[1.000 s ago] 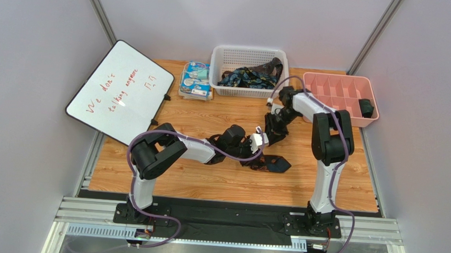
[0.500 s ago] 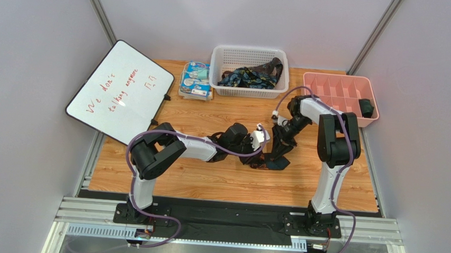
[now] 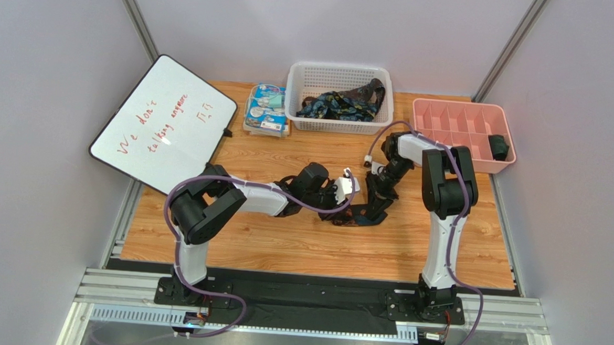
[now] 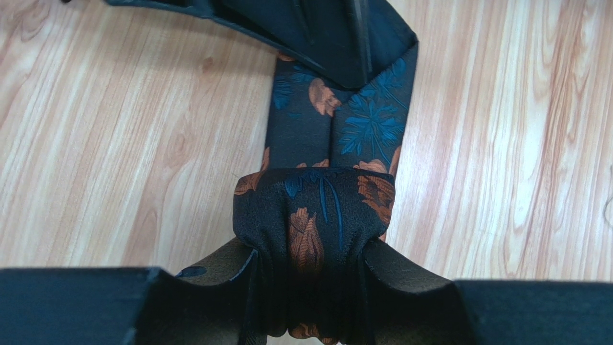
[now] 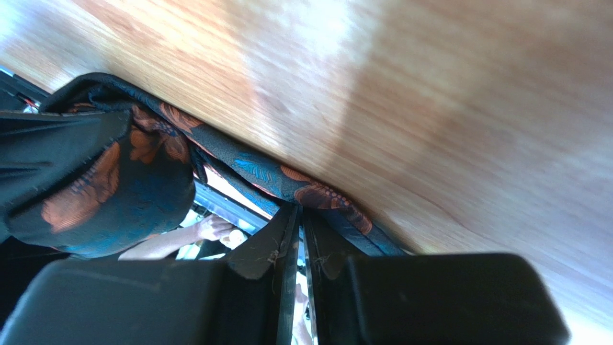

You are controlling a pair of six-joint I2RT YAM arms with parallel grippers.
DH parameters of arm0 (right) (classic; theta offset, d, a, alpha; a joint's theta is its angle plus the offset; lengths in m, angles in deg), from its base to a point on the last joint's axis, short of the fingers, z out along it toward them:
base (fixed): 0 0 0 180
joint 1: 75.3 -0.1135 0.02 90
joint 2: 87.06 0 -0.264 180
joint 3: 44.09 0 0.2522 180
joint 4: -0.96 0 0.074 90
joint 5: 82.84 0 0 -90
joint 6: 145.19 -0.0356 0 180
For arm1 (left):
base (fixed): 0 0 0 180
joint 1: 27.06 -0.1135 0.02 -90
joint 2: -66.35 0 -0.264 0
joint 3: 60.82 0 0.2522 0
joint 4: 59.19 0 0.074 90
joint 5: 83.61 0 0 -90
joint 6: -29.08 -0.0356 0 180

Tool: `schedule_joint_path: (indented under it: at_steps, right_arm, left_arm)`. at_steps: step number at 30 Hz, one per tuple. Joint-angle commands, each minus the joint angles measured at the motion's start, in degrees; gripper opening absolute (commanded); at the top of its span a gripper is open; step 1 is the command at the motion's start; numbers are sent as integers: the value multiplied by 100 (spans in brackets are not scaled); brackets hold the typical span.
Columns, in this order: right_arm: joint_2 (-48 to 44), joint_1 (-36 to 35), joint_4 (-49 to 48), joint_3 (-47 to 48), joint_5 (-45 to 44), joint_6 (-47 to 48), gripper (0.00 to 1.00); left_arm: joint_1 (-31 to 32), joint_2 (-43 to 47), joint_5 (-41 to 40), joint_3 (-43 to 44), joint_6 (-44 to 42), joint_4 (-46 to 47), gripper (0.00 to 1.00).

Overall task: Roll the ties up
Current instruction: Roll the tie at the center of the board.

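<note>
Left wrist view shows you what the top view hides: left tool (image 4: pixel 313 280) is clenched on the rolled end of the tie (image 4: pixel 338 122), and the rest lies flat on the table (image 4: pixel 108 144). Right wrist view: right tool (image 5: pixel 298 215) has its jaws nearly together at a strip of tie; can't tell if it's pinched. From the top, both arms cover most of the tie mid-table. Behind: basket (image 3: pixel 336 127) holding more ties (image 3: pixel 337 105), packet (image 3: pixel 266 107), whiteboard (image 3: pixel 162 125), pink tray (image 3: pixel 464 104).

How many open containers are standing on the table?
2: the white basket at the far edge, in the middle, and the pink divided tray at the far right. None seems hidden.
</note>
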Motion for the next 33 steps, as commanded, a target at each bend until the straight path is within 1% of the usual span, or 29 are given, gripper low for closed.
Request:
schedule_joint_path:
  at_steps: [1,3,6,8,10,11,12,13,15,16,18,20,23,28,31,32,33]
  right_arm:
    - [341,-28,-529,233,-609,-143,15]
    - [402,-37,-511,330,-636,-143,14]
    - [316,-28,-476,410,-610,-144,13]
    - [140,15,-476,331,-426,-108,13]
    - [-229,59,-441,252,65,-108,16]
    - [-395,120,-432,199,311,-126,18]
    - [-536,121,-441,103,740,-143,24]
    - [-825,130,-450,67,901,-170,27]
    - [-1046,130,-555,-151,1417,-310,34]
    - [-1187,130,-599,-231,1604,-371,36]
    - [-1249,121,-818,-494,2095,-669,42]
    - [-1249,86,-1116,-636,2220,-828,49]
    - [-1145,34,-1363,-759,2317,-996,50]
    - [-1012,-142,-1715,-838,2221,-1180,50]
    - [-977,-257,-1786,-978,2159,-1111,41]
    - [-977,-266,-1794,-1014,2029,-1084,33]
    - [-951,-257,-1777,-1058,1966,-1058,30]
  left_arm:
    - [-1,87,179,268,-1208,-1176,5]
    - [34,-80,47,462,-1403,-1833,6]
    - [139,-344,-261,770,-1597,-2581,7]
    - [157,-484,-383,893,-1597,-2785,8]
    - [175,-581,-463,1008,-1562,-3032,9]
    - [192,-651,-541,1034,-1527,-3076,9]
    - [192,-678,-542,1069,-1483,-3138,10]
    - [201,-696,-551,1087,-1465,-3138,12]
    - [227,-749,-683,1105,-1404,-3147,14]
    - [236,-766,-665,1122,-1386,-3147,16]
    - [262,-801,-691,1149,-1342,-3156,18]
    - [254,-854,-736,1219,-1237,-3217,20]
    - [254,-845,-771,1184,-1175,-3103,20]
    - [262,-784,-745,1070,-1131,-2928,22]
    - [254,-845,-683,1140,-1122,-3006,24]
    - [245,-863,-692,1157,-1062,-3024,24]
    - [245,-880,-683,1201,-1052,-3033,25]
